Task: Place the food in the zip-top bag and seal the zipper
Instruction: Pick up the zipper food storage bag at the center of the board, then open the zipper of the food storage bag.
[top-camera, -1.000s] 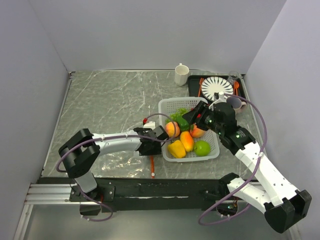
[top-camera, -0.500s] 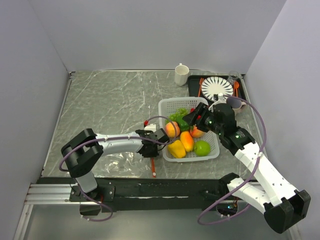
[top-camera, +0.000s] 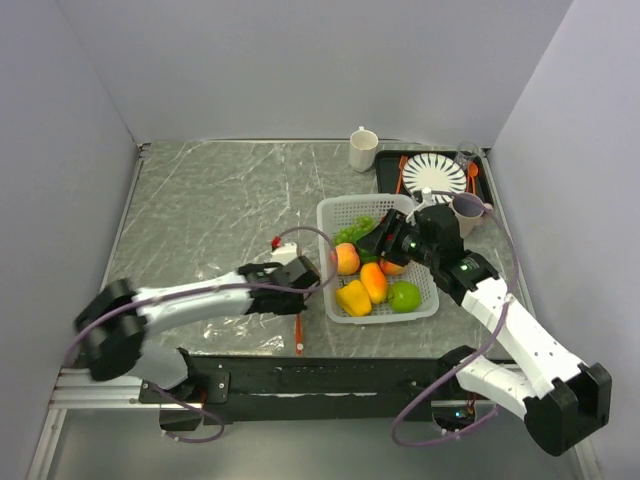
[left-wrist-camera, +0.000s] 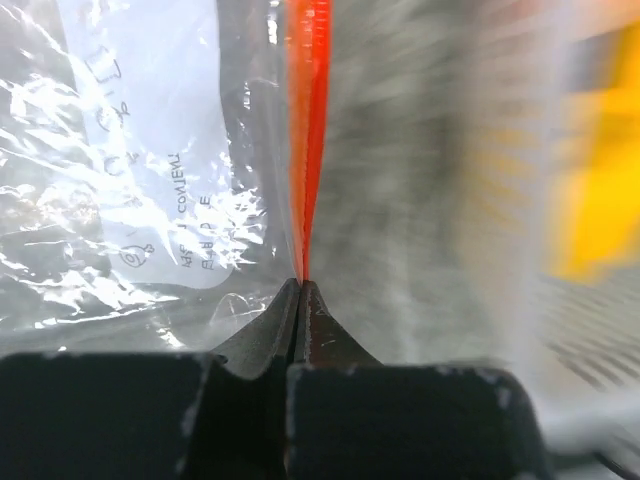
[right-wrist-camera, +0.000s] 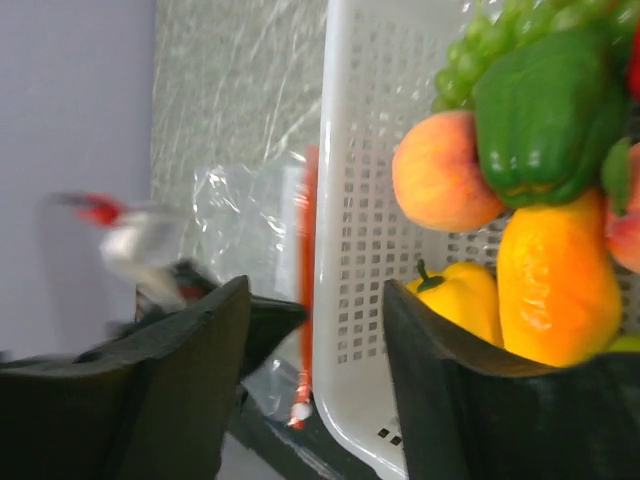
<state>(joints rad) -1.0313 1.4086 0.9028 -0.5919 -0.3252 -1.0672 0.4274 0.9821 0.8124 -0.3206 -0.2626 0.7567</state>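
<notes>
Left wrist: thin orange-red zipper (left-wrist-camera: 308, 130) edges crinkly clear bag (left-wrist-camera: 130, 150).

Zip-top bag (top-camera: 230, 322) flat beside food (top-camera: 375, 281)

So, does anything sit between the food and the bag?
Yes: the basket's white mesh wall stands between the food and the bag lying beside it. The left hand is pinched shut on the zipper.

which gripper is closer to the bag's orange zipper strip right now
Left. The left gripper is shut on the zipper; the right gripper hangs open over the basket, off to the zipper's side.
</notes>
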